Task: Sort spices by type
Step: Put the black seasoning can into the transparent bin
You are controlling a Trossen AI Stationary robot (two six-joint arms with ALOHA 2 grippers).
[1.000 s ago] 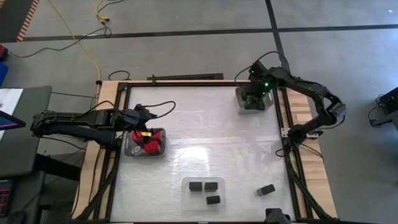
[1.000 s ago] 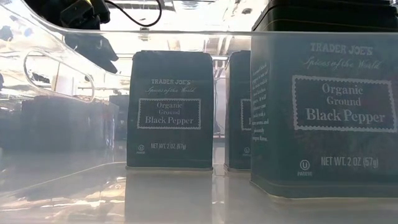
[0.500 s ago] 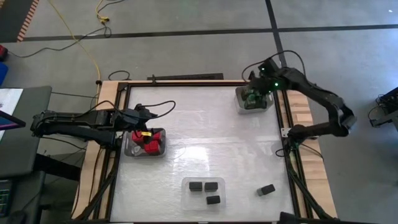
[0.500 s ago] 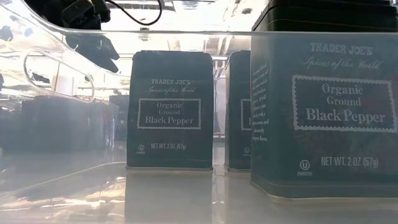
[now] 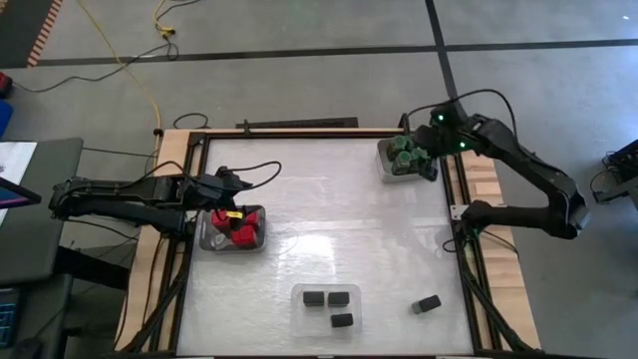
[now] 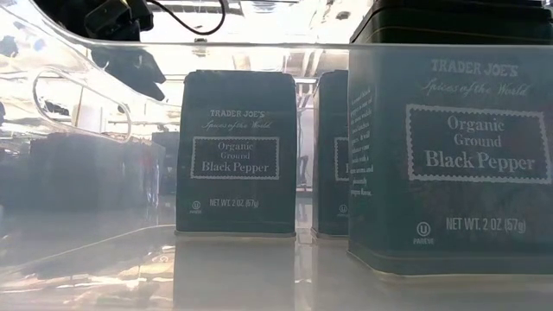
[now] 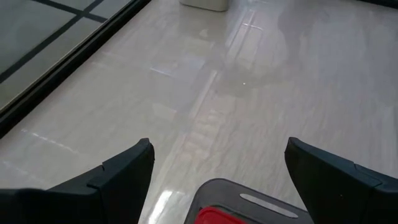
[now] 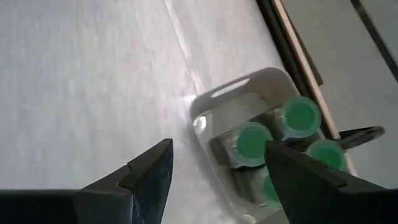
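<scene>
Several round green-lidded jars [image 5: 403, 155] stand in a clear tray [image 5: 385, 152] at the table's far right corner. My right gripper [image 5: 426, 160] hangs open above that tray's right side; in the right wrist view the jars [image 8: 252, 140] lie below my open right gripper [image 8: 217, 177]. Red blocky spices [image 5: 236, 230] fill a clear tray [image 5: 207, 239] at the left. My left gripper [image 5: 229, 191] hovers open over its far edge, with a red spice [image 7: 219, 216] below my left gripper [image 7: 217, 165]. Black boxes [image 5: 327, 299] sit in a front tray.
One black box [image 5: 429, 304] lies loose on the table near the front right. In the low view the black pepper boxes [image 6: 235, 151] stand upright on their bases behind the clear tray wall [image 6: 259, 52]. The table's middle [image 5: 329, 209] is bare white surface.
My right gripper has risen out of the green-jar tray and drawn back toward the table's right edge, rolling its wrist as it went; its fingers have stayed open. The jars remain in their tray.
</scene>
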